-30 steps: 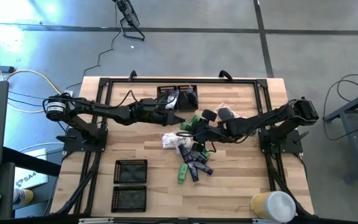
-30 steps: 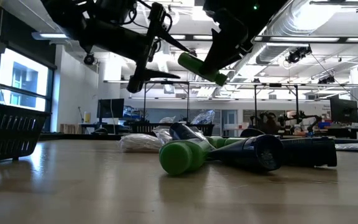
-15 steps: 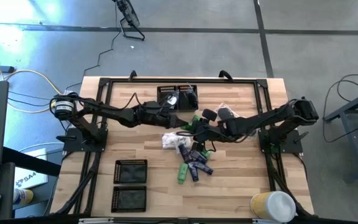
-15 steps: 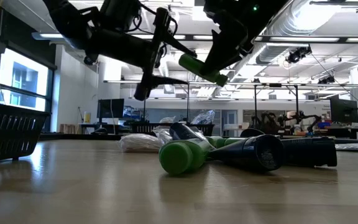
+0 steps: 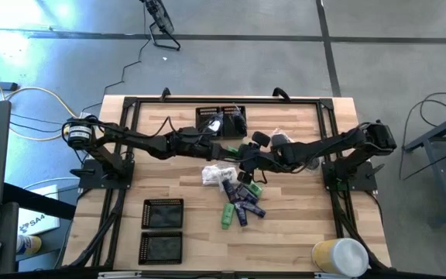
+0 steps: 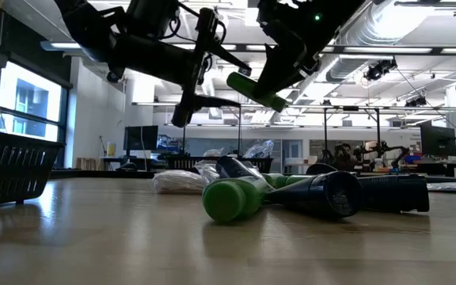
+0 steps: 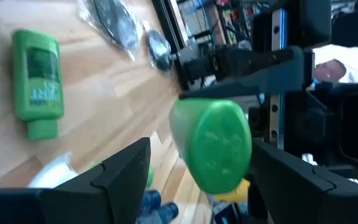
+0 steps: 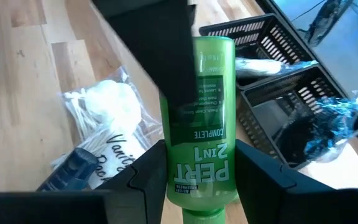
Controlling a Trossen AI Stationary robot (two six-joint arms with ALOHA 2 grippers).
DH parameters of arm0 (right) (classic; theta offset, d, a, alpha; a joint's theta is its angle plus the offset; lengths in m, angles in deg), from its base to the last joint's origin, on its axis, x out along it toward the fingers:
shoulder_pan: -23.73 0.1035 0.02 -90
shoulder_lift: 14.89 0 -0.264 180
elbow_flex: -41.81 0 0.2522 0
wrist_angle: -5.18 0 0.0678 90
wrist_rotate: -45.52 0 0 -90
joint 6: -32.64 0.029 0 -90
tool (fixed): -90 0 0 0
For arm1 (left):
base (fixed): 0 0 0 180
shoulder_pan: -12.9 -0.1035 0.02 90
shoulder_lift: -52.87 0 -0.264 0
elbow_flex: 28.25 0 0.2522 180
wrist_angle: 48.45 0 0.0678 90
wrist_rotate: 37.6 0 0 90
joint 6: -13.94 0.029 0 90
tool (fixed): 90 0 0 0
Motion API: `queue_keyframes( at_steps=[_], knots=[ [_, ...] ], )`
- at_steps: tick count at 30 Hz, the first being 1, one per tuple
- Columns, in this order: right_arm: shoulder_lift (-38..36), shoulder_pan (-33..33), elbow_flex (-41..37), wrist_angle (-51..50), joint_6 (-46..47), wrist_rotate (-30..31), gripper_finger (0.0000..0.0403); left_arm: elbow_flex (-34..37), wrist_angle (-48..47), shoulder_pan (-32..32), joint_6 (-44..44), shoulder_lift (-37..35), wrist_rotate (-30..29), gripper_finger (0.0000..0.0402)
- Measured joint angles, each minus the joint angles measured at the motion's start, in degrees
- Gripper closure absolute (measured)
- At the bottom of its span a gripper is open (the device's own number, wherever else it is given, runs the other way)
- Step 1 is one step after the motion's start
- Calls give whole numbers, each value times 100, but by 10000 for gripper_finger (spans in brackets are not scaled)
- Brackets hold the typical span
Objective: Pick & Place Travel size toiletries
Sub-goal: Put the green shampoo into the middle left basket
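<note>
Right gripper clamps green Pert tube midair, presenting base toward left gripper, fingers spread, likely for handover.

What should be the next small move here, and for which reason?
Probably the right gripper should ease the green tube forward until it sits between the left gripper's open fingers, which then close. The tube is held in the air above the pile of toiletries, its end toward the left gripper's open jaws, so a handover looks prepared.
</note>
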Motion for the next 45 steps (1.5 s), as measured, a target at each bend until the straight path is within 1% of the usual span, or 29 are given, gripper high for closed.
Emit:
queue_keyframes(
  at_steps=[2, 6, 10, 12, 15, 16, 20, 29, 31, 39, 42, 45],
  knots=[
    [0, -22, 0, 45, -13, -106, 252, 0, 2, 0, 46, 0, -111, 135],
    [0, -25, 0, 172, -18, -110, 250, 0, -8, 0, 64, 0, -152, 135],
    [10, -25, 0, 305, -16, -150, 253, 0, -42, 0, 152, 0, -341, 135],
    [135, -25, 4, 509, -1, -85, 252, 0, -30, 0, 237, 0, -483, 135],
    [355, -18, 7, 738, 0, -58, 250, 0, -44, -1, 319, 0, -544, 135],
    [444, -18, 10, 876, 1, -43, 250, -2, -57, -2, 326, 0, -551, 135],
    [675, -18, 2, 890, 18, 108, 249, 0, -139, 0, 462, 0, -511, 135],
    [487, -20, 20, 919, 12, 140, 249, 0, -566, 2, 696, -2, -418, 135],
    [470, -20, 4, 780, 1, 178, 251, 0, -566, 2, 689, -2, -369, 135],
    [457, -20, 4, 731, 1, 131, 248, -2, -500, 0, 627, -2, -352, 135],
    [457, -20, 4, 733, 1, 128, 251, 0, -463, 0, 627, -2, -352, 144],
    [457, -20, 4, 735, 1, 128, 250, 0, -465, 0, 625, -2, -352, 168]
  ],
)
